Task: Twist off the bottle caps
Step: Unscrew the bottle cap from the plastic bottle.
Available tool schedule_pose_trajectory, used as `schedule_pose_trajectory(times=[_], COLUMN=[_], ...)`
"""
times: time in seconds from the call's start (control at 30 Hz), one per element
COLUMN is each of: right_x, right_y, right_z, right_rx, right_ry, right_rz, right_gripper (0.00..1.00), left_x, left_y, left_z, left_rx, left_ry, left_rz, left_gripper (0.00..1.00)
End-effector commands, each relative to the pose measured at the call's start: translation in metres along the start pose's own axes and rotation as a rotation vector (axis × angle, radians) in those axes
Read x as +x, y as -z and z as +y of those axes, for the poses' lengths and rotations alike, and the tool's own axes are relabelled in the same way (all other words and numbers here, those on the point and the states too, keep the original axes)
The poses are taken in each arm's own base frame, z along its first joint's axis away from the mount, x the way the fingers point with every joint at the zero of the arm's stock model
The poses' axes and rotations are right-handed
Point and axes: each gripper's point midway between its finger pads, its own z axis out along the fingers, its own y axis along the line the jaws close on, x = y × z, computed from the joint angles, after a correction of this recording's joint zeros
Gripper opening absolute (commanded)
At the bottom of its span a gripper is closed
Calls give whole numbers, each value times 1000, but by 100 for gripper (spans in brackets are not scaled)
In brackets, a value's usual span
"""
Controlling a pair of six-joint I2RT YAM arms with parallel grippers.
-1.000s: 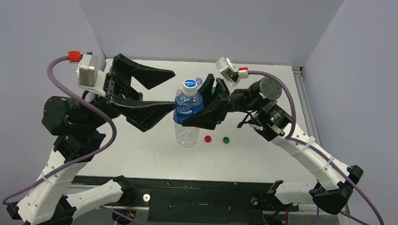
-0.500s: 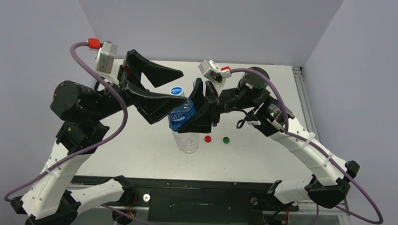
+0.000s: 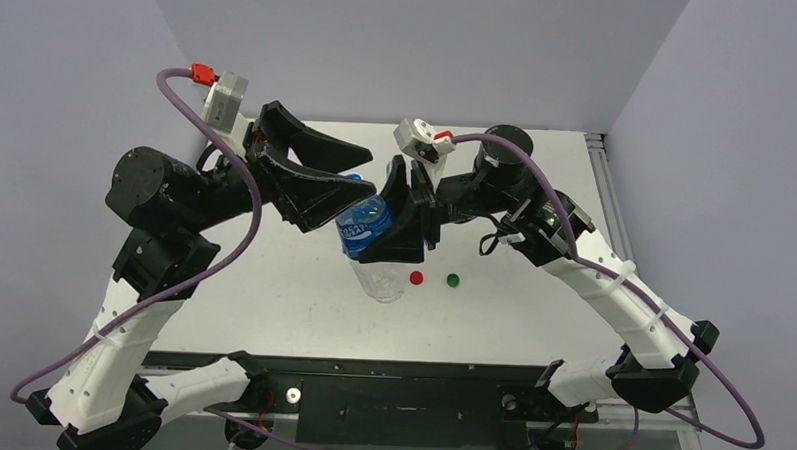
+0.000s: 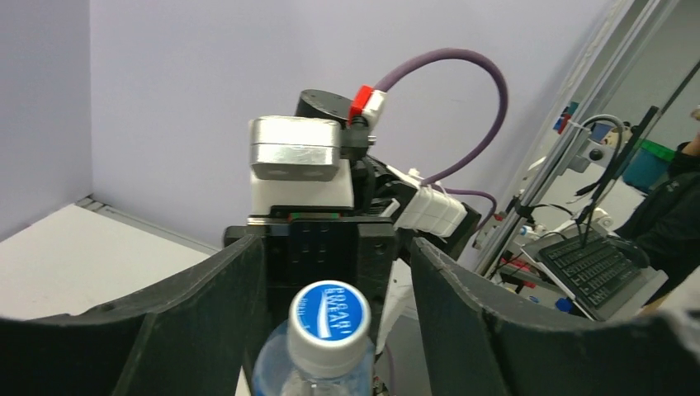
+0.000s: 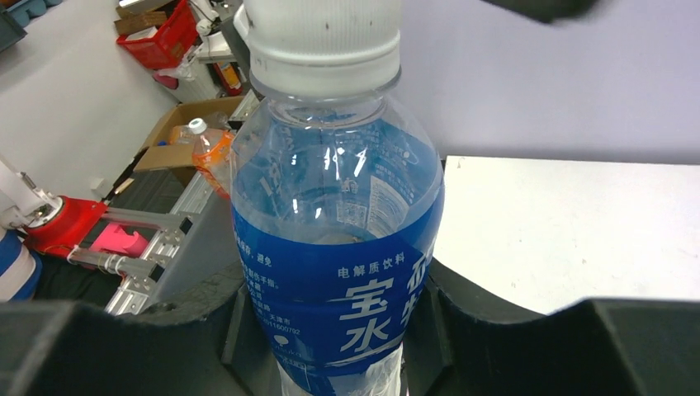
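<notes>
The clear bottle point(image 3: 362, 227) with a blue label is near the middle of the counter point(image 3: 273, 271) and is tilted, with its top leaning toward the far left corner. Its whitish-blue cap point(image 4: 330, 318) sits on the neck. The red cap point(image 3: 416, 279) and the green cap point(image 3: 453, 280) lie loose beside its base, on the side toward the right edge, and they do not touch each other.

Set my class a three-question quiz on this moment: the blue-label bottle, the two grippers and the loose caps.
1. True or false: the left gripper is shut on the bottle's cap.
2. Where does the right gripper hold the bottle? A its cap; B its blue label; C its base.
3. Fill in: on the table beside the red cap lies a ____ one.

Key: 1 false, its fingers stand open either side of the cap; 2 B; 3 green, the green cap.
</notes>
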Motion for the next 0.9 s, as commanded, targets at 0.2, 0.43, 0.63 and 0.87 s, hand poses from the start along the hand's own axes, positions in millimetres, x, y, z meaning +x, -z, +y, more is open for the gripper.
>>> schedule_pose_trajectory(times=[0.2, 0.43, 0.63, 0.87], right_x=[-19, -20, -14, -8], right_y=[7, 13, 18, 24], right_z=[-7, -6, -11, -17], right_rx=[26, 42, 85, 143], right_ry=[65, 84, 98, 124], right_rz=[-30, -28, 9, 54], right_gripper=[1, 0, 0, 0], left_x=[-8, -7, -3, 1], left_y=[7, 8, 7, 5], left_z=[-26, -20, -13, -4], left_rx=[92, 67, 51, 31], left_ry=[-10, 1, 10, 18], left_rz=[9, 4, 20, 32], left_gripper=[44, 54, 67, 66])
